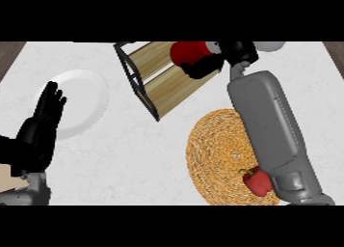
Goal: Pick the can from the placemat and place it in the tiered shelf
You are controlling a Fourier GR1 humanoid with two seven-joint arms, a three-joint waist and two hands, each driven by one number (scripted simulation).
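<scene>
- The can [189,50] is red.
- The right hand [205,67] is black, and its forearm [270,130] is grey.
- The left hand [35,130] is black too.
- The tiered shelf [160,77] has a light wood grain and a dark frame.
- The placemat [220,157] is golden-orange with a woven ring pattern.
- The pepper [257,181] is red with a green stem.
- The plate [82,99] is white.
- The counter [132,159] is pale marble with faint grey veins.

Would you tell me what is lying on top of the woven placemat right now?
A red pepper lies on the placemat, near its lower right. The right forearm crosses above the mat's right side and hides what lies beneath it. No can shows there.
</scene>
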